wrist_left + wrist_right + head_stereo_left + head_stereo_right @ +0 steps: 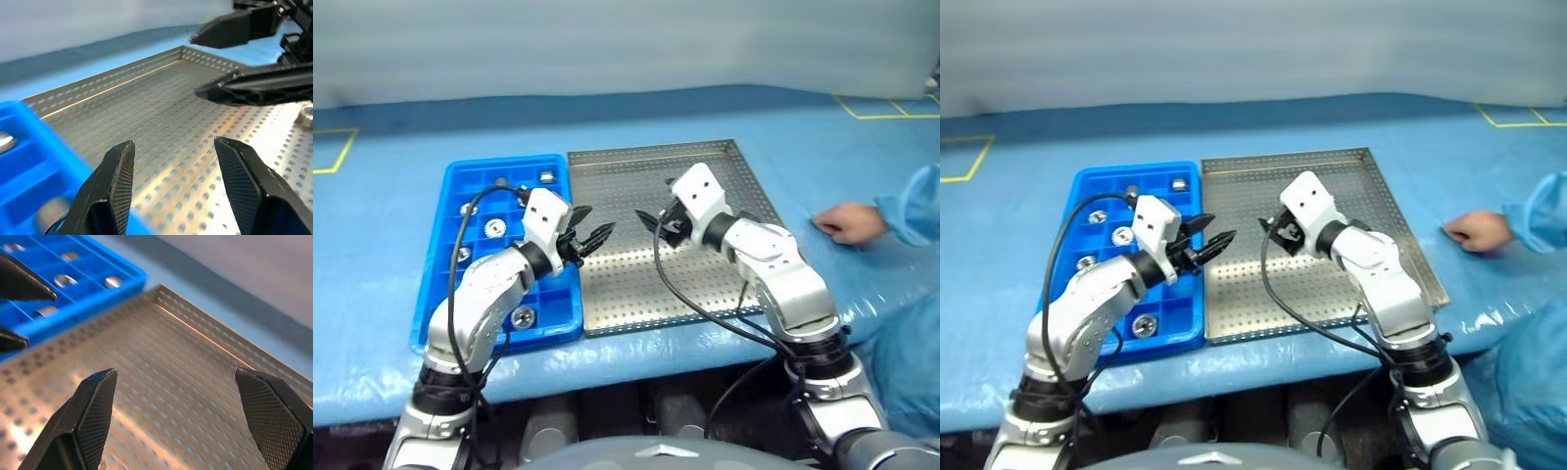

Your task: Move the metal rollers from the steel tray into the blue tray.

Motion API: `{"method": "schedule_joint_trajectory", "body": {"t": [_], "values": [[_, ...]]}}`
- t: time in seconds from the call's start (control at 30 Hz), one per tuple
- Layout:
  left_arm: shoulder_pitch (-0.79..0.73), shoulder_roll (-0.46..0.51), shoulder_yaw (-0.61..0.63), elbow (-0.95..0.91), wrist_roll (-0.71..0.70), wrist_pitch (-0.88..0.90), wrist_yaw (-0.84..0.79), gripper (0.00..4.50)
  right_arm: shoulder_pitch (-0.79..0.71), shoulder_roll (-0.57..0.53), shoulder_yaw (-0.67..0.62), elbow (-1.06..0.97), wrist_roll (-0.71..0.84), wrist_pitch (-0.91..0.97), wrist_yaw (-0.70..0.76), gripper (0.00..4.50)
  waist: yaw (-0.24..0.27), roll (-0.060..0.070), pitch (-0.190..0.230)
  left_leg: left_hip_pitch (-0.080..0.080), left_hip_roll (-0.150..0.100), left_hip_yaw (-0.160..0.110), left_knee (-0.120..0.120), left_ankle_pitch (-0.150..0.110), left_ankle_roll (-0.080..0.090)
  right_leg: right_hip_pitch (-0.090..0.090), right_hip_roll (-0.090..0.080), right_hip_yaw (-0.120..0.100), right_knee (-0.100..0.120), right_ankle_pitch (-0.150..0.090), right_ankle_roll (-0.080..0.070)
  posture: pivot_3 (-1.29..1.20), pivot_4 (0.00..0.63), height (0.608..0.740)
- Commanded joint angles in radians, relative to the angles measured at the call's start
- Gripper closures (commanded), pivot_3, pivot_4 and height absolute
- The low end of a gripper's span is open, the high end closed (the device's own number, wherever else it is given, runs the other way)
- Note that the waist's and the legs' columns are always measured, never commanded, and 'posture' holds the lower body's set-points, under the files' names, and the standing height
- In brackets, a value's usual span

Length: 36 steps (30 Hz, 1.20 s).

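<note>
Over the steel tray [705, 176] both tools are hanging released: right tool [658, 223] nearer the last metal roller [307, 115], left tool [592, 238] by the blue tray [460, 186]

- The tabletop [391, 245] is covered in a light blue sheet that wrinkles along the near edge.
- Yellow tape lines mark it at the far left [337, 157] and the far right [876, 108] corners.
- The blue tray [460, 181] lies flat on the tabletop, left of centre, its long side running away from the robot.
- The steel tray [646, 166] lies flat just to the right of the blue tray, their long edges touching or nearly so.
- A person's hand [847, 222] rests on the tabletop to the right of the steel tray, apart from its rim, with a light blue sleeve [920, 201] behind it.
</note>
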Motion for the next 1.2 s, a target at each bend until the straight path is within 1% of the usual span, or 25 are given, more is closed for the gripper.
{"method": "schedule_joint_trajectory", "body": {"t": [0.03, 0.1, 0.17, 0.23, 0.33, 0.5, 0.7, 0.9, 0.97, 1.0, 1.2], "values": [[-0.103, -0.034, -0.082, 0.162, 0.036, -0.08, -0.088, 1.69, 0.099, -0.049, -0.072, -0.153, 0.03, 0.018, 0.022, 0.47, -0.032, 0.0, 0.0, 0.0, 0.0, 0.0, 0.0, 0.0, 0.0, 0.0, 0.0, 0.0, 0.0, 0.0, 0.001, -0.29, 0.15, 0.74], [-0.164, -0.064, -0.12, 0.26, 0.045, -0.116, -0.148, 1.69, 0.17, -0.082, -0.093, -0.21, 0.042, 0.025, 0.036, 0.47, -0.053, 0.0, 0.0, 0.0, 0.0, 0.0, 0.0, -0.001, 0.001, 0.0, 0.001, 0.001, 0.0, 0.0, 0.006, -0.34, 0.15, 0.74], [-0.218, -0.104, -0.138, 0.359, 0.052, -0.148, -0.185, 1.69, 0.224, -0.112, -0.093, -0.255, 0.041, 0.034, 0.041, 0.47, -0.083, 0.0, 0.0, -0.001, 0.0, 0.0, 0.0, -0.001, 0.002, 0.0, 0.001, 0.001, 0.0, -0.001, 0.008, -0.37, 0.15, 0.74], [-0.261, -0.142, -0.143, 0.449, 0.061, -0.17, -0.2, 1.69, 0.261, -0.125, -0.094, -0.288, 0.046, 0.044, 0.039, 0.47, -0.117, 0.0, 0.0, -0.001, 0.0, 0.0, 0.0, -0.001, 0.002, 0.0, 0.0, 0.002, -0.001, -0.002, 0.008, -0.4, 0.15, 0.74], [-0.328, -0.203, -0.169, 0.598, 0.113, -0.206, -0.195, 1.69, 0.328, -0.148, -0.1, -0.331, 0.051, 0.063, 0.039, 0.47, -0.168, 0.0, 0.0, -0.001, -0.001, 0.0, 0.002, -0.002, 0.003, 0.001, 0.0, 0.003, -0.001, -0.002, 0.008, -0.44, 0.15, 0.74], [-0.395, -0.285, -0.178, 0.799, 0.187, -0.276, -0.164, 1.69, 0.371, -0.143, -0.119, -0.381, 0.053, 0.085, 0.019, 0.47, -0.261, -0.001, 0.0, 0.0, -0.002, 0.0, 0.002, -0.002, 0.003, 0.001, 0.0, 0.006, 0.0, -0.003, 0.009, -0.49, 0.15, 0.74], [-0.445, -0.371, -0.17, 0.977, 0.251, -0.355, -0.117, 1.69, 0.389, -0.138, -0.128, -0.402, 0.06, 0.09, 0.004, 0.47, -0.346, -0.002, 0.001, 0.001, -0.003, 0.0, 0.001, -0.002, 0.003, 0.002, 0.0, 0.009, 0.0, -0.002, 0.011, -0.52, 0.15, 0.74], [-0.484, -0.401, -0.169, 1.096, 0.307, -0.406, -0.086, 1.69, 0.393, -0.131, -0.13, -0.402, 0.064, 0.079, -0.016, 0.47, -0.404, -0.002, 0.001, 0.003, -0.006, 0.002, -0.001, -0.002, 0.003, 0.002, 0.0, 0.019, 0.0, -0.002, 0.015, -0.53, 0.15, 0.74], [-0.493, -0.411, -0.167, 1.129, 0.322, -0.421, -0.072, 1.69, 0.394, -0.131, -0.13, -0.403, 0.064, 0.074, -0.019, 0.47, -0.416, -0.003, 0.001, 0.002, -0.008, 0.003, -0.001, -0.002, 0.004, 0.002, 0.0, 0.022, 0.0, 0.0, 0.02, -0.53, 0.15, 0.74], [-0.495, -0.415, -0.167, 1.142, 0.329, -0.428, -0.069, 1.69, 0.394, -0.129, -0.129, -0.403, 0.063, 0.072, -0.022, 0.47, -0.42, -0.003, 0.001, 0.003, -0.008, 0.003, -0.001, -0.002, 0.004, 0.002, 0.0, 0.024, 0.0, 0.002, 0.024, -0.54, 0.15, 0.74], [-0.499, -0.429, -0.155, 1.183, 0.356, -0.452, -0.063, 1.69, 0.389, -0.127, -0.122, -0.399, 0.064, 0.066, -0.033, 0.47, -0.43, -0.003, 0.001, 0.003, -0.009, 0.004, -0.002, -0.003, 0.006, 0.002, 0.0, 0.027, -0.002, 0.002, 0.026, -0.54, 0.15, 0.74]]}}
